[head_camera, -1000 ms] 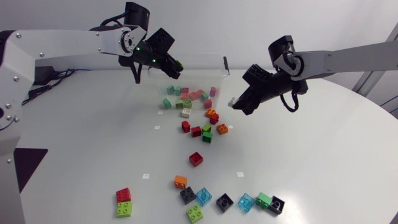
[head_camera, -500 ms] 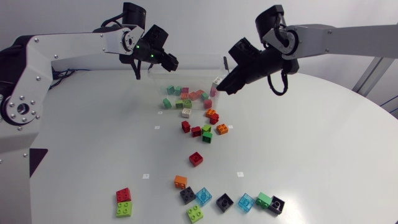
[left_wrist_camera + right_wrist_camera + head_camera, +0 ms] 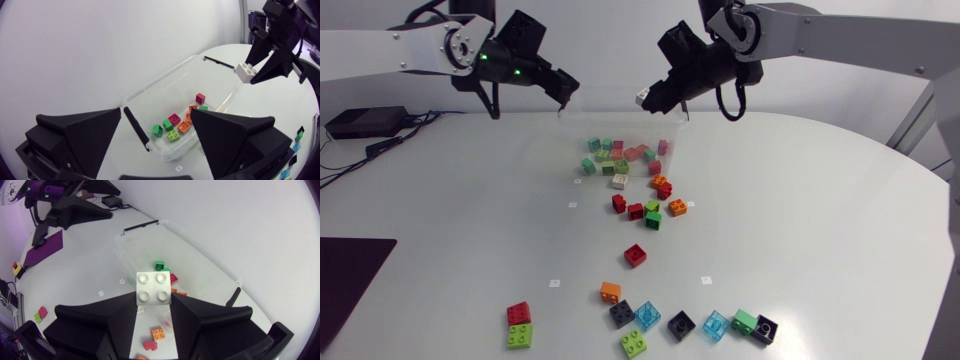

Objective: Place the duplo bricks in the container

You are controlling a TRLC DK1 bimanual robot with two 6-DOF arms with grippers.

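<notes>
Clamping a white duplo brick (image 3: 153, 288) between its fingers, right gripper (image 3: 648, 96) hung over the clear container (image 3: 165, 79) at the tabletop's far edge, evidently poised for release. Left gripper (image 3: 567, 92), fingers apart and empty, hovered beside it. Loose bricks (image 3: 650, 215) lay mid-tabletop.

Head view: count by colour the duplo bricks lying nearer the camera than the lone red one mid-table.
Red duplo brick: 1
Lime green bricks: 2
Orange brick: 1
Black or dark grey bricks: 3
Translucent blue bricks: 2
Green brick: 1
Total: 10
</notes>
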